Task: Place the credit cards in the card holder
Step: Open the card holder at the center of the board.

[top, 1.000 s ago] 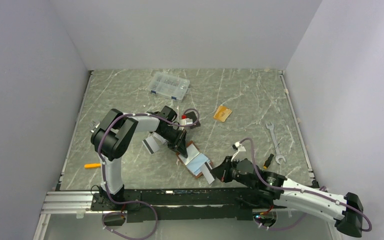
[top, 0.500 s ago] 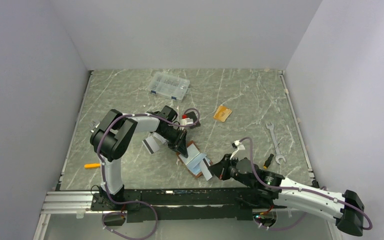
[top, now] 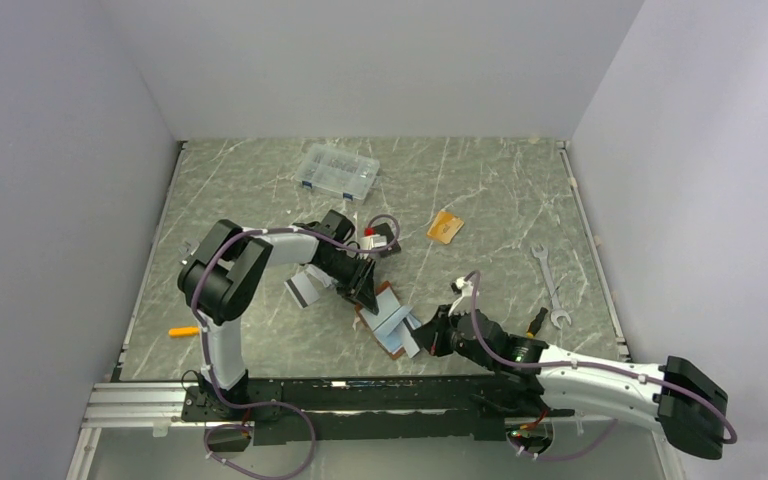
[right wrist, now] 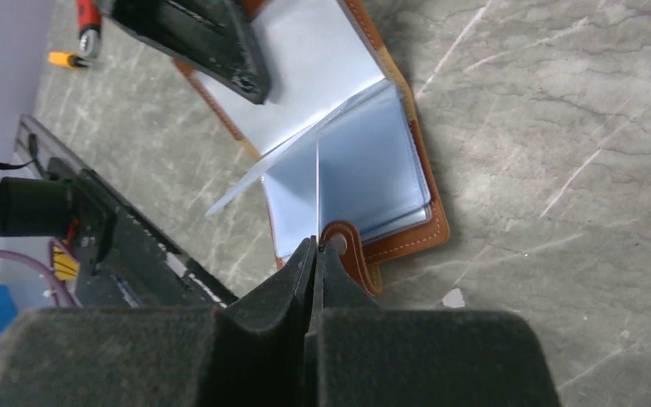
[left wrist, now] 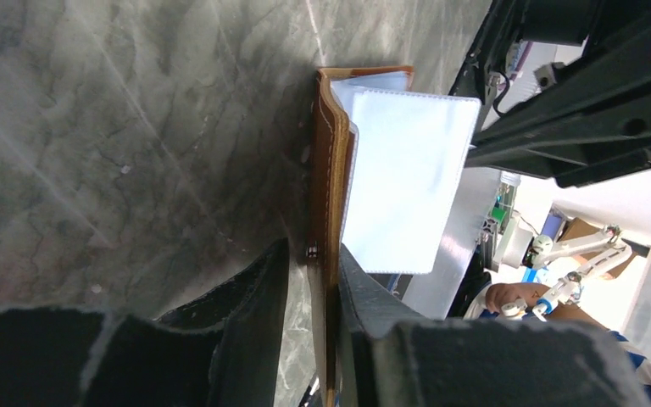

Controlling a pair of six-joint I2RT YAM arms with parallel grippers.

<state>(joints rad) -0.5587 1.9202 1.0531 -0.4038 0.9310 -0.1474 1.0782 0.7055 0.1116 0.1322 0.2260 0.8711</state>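
The card holder (left wrist: 331, 170), seemingly straddled loosely by the left pincer (left wrist: 312, 259), may be shoved by the right pincer's (right wrist: 316, 248) clamped card (right wrist: 317, 182).

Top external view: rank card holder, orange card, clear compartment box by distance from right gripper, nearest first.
1. card holder, right at the right gripper, centre-front.
2. orange card, mid-table, behind it.
3. clear compartment box, far back, left.

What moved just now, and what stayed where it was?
The right tool, pinching a silver card, slid left toward the open card holder; the card's edge now reaches its sleeves. The left tool stayed at the holder's cover. The orange card and wrench did not move.
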